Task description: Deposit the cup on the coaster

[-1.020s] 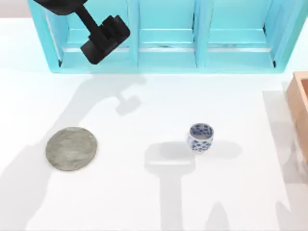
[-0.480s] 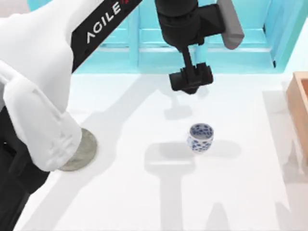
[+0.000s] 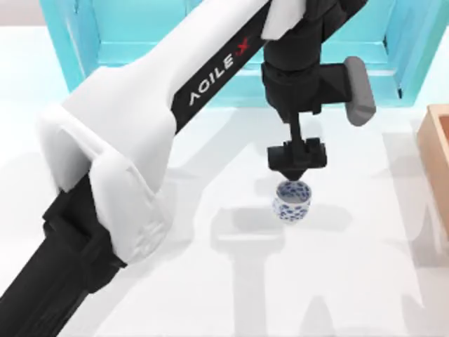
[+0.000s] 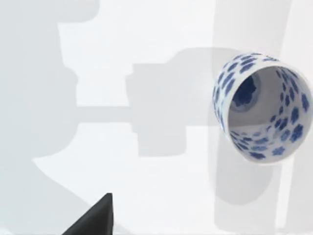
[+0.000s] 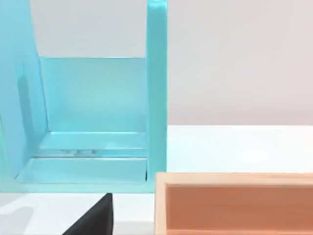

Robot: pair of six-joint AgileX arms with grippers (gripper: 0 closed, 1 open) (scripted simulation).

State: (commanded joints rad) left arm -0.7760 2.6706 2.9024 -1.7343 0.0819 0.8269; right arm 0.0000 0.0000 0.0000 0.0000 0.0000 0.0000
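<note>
The left arm stretches diagonally across the table from the top view's lower left toward the right of centre, its white shell and black links covering most of the table's left half. Its left gripper hangs just above the far rim of the cup, pointing down; from the pictures I cannot tell whether the gripper is open or closed.

The cup stands upright on the bare white table, right of the middle, mouth up, with blue blotches inside and out. In the left wrist view the cup sits off to one side with its hollow facing the camera, a blue patch at its bottom, and a dark tip of the left gripper's finger pokes in at the picture's edge, well apart from the cup. Grey shadows of the arm lie on the table beside the cup.

Behind the cup, along the far edge of the table, stands a turquoise shelf unit with upright dividers. At the table's right edge sits a light wooden box, well apart from the cup.

The right wrist view looks at one compartment of the turquoise shelf unit and the rim of the wooden box, with a dark finger tip at the edge.
</note>
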